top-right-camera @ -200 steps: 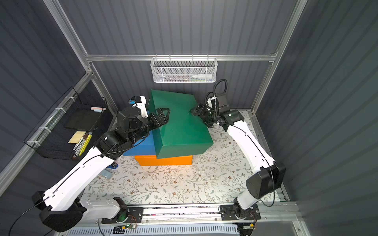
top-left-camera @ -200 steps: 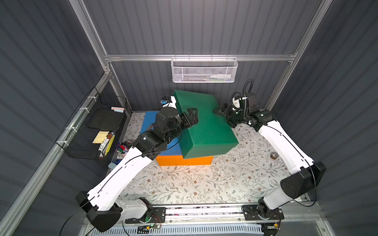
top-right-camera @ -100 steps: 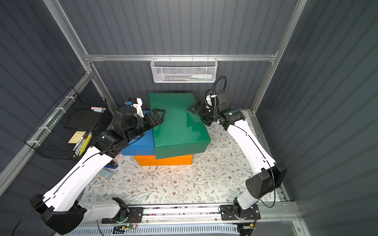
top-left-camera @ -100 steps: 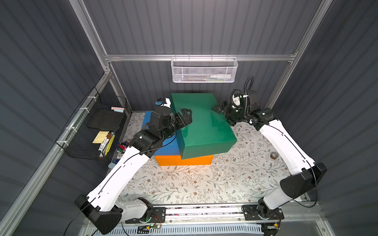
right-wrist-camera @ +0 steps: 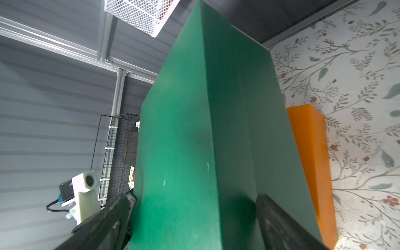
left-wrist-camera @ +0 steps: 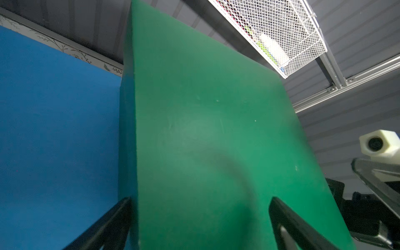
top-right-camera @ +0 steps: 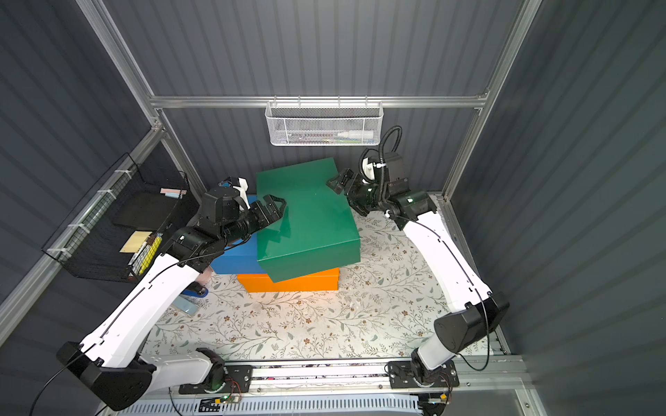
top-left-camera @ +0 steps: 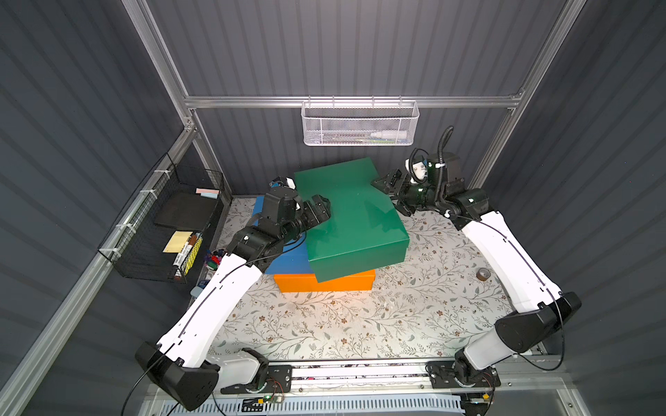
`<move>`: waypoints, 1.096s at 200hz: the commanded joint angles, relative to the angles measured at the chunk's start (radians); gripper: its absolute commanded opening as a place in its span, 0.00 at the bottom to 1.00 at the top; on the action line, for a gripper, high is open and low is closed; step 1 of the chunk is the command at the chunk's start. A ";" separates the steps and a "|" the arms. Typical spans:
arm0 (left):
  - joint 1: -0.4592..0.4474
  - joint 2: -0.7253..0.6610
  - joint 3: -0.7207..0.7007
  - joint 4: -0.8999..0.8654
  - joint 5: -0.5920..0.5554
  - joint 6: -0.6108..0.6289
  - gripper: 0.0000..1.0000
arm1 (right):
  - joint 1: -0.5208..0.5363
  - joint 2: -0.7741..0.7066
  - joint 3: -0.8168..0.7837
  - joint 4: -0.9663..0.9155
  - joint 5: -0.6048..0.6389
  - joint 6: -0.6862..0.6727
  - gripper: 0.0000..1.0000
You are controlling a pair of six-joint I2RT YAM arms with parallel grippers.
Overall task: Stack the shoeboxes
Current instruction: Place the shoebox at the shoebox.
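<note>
Three boxes: green box [top-left-camera: 349, 216], blue box [top-left-camera: 292, 261], orange box [top-left-camera: 324, 282]. Two baskets: white basket [top-left-camera: 360, 122] at twelve o'clock, black basket [top-left-camera: 137, 248] at nine. One tape roll [top-left-camera: 483, 274] at three.

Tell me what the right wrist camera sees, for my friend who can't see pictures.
A big dark green shoebox fills the middle, its near end between the wide-open black fingers of the right gripper. An orange shoebox peeks out from behind it on the flowery table cover, with grey walls and a white mesh basket beyond.
</note>
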 commanded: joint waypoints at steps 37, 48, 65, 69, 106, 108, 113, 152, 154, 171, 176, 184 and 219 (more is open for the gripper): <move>0.010 0.059 0.161 -0.093 0.053 0.084 1.00 | 0.059 -0.026 -0.045 0.148 -0.156 0.076 0.93; 0.023 0.076 0.181 -0.109 0.053 0.099 1.00 | 0.064 -0.021 -0.047 0.148 -0.158 0.082 0.93; 0.050 0.089 0.203 -0.123 0.053 0.118 1.00 | 0.078 -0.010 -0.049 0.148 -0.164 0.087 0.93; 0.056 0.090 0.206 -0.126 0.053 0.123 1.00 | 0.083 -0.009 -0.051 0.170 -0.165 0.087 0.93; 0.139 0.109 0.263 -0.165 0.057 0.178 1.00 | 0.109 0.024 -0.041 0.199 -0.177 0.066 0.93; 0.144 0.111 0.265 -0.166 0.059 0.181 1.00 | 0.110 0.027 -0.040 0.199 -0.179 0.065 0.93; 0.156 0.114 0.268 -0.171 0.062 0.187 1.00 | 0.111 0.033 -0.038 0.197 -0.182 0.061 0.94; 0.206 0.100 0.255 -0.169 0.091 0.196 1.00 | 0.115 0.101 0.012 0.196 -0.199 0.011 0.94; 0.206 0.096 0.254 -0.169 0.093 0.195 1.00 | 0.115 0.105 0.016 0.196 -0.199 0.007 0.94; 0.206 0.078 0.228 -0.162 0.109 0.182 1.00 | 0.115 0.146 0.052 0.195 -0.217 -0.004 0.94; 0.206 0.073 0.222 -0.161 0.112 0.180 0.99 | 0.116 0.159 0.064 0.196 -0.224 -0.004 0.94; 0.206 0.062 0.210 -0.161 0.116 0.175 1.00 | 0.117 0.179 0.085 0.193 -0.235 -0.008 0.94; 0.206 -0.006 0.177 -0.191 0.082 0.129 1.00 | 0.116 0.247 0.159 0.202 -0.226 -0.051 0.96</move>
